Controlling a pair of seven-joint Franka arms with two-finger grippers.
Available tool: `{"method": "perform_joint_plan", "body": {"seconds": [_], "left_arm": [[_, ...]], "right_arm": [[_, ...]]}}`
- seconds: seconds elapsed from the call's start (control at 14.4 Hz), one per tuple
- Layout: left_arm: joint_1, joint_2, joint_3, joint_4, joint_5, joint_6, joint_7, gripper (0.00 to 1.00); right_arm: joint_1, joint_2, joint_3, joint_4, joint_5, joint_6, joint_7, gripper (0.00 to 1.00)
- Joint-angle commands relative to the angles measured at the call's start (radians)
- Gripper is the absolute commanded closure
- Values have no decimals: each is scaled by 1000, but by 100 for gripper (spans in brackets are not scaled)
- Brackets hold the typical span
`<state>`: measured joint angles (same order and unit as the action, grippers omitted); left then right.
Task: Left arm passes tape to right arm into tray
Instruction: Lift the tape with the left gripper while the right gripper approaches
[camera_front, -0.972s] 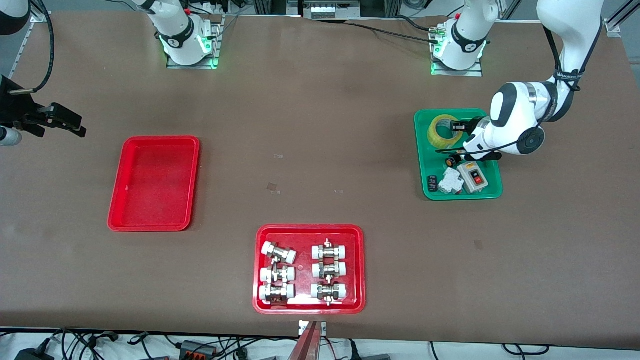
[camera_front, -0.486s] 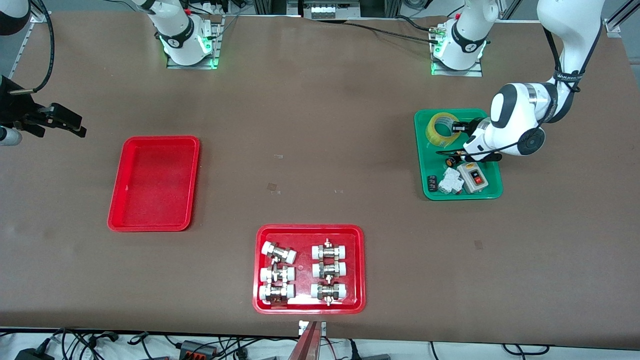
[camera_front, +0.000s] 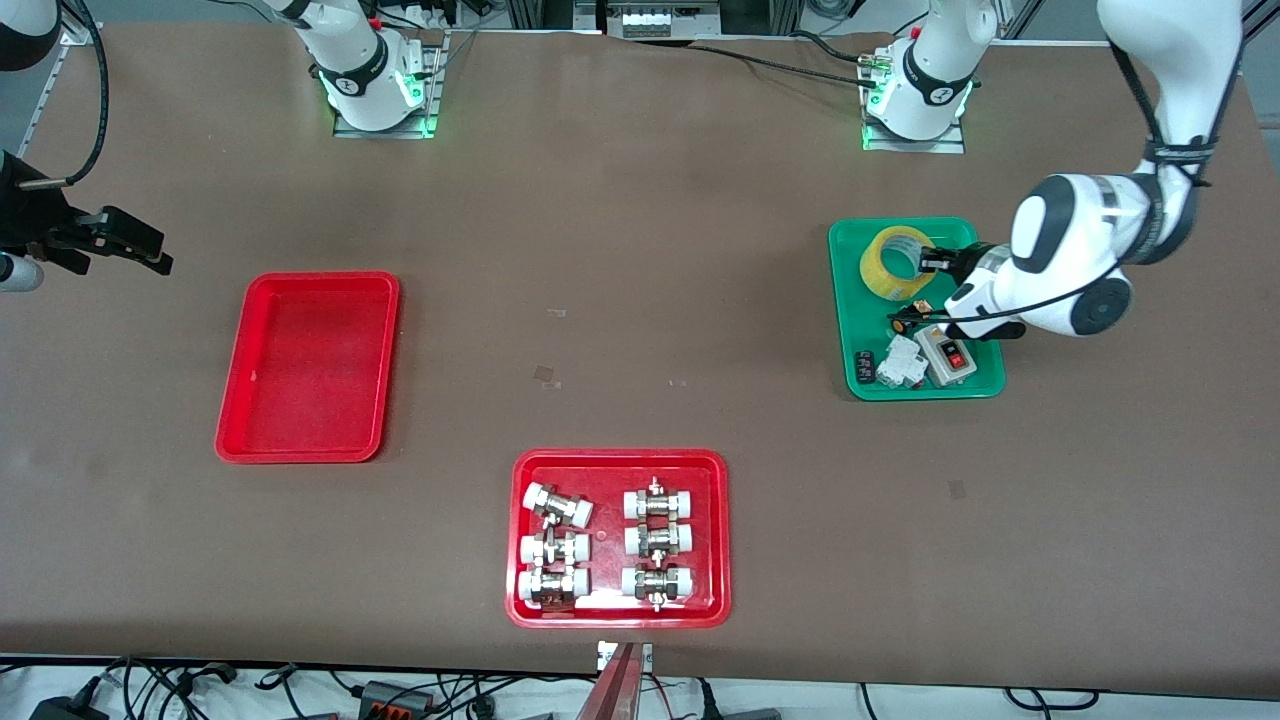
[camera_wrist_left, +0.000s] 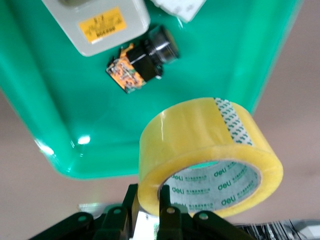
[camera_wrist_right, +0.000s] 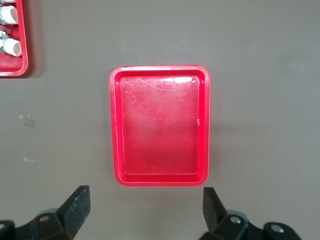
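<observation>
Tape (camera_front: 895, 262) is in the left gripper (camera_front: 938, 262), whose fingers are closed through the roll's wall, one inside the big hole and one outside, as the left wrist view shows (camera_wrist_left: 209, 159); the roll hangs over the end of the green tray (camera_front: 852, 300) that lies farther from the front camera, and it appears lifted clear of the tray floor (the wrist view shows the tray floor and table well below it). The step in hand looks like the pick and lift, with the handover not yet begun. The next move calls for carrying the roll toward the middle of the table, where the right arm can meet it, and presenting a free stretch of rim for the second grasp. The right gripper (camera_front: 130, 243) waits with its fingers spread wide (camera_wrist_right: 76, 205), above the table beside the plain red tray (camera_front: 232, 400), which holds nothing. The roll's axis through the hole sits tilted, neither upright nor level; its open face turns partly toward the front camera and partly upward.
</observation>
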<state>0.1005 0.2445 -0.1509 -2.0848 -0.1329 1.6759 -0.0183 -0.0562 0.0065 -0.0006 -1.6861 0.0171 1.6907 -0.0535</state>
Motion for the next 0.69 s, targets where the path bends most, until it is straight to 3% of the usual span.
{"method": "perform_joint_plan", "body": {"seconds": [0.0, 0.35, 0.62], "left_arm": [[-8, -10, -73, 167, -23, -178, 3, 97], [-39, 1, -208, 365, -327, -251, -202, 100], [-134, 16, -225, 495, -618, -234, -357, 100]], "right_arm": [[-5, -5, 4, 5, 17, -6, 11, 0], [-5, -5, 4, 3, 27, -11, 6, 0], [-4, 41, 4, 3, 153, -20, -5, 0]]}}
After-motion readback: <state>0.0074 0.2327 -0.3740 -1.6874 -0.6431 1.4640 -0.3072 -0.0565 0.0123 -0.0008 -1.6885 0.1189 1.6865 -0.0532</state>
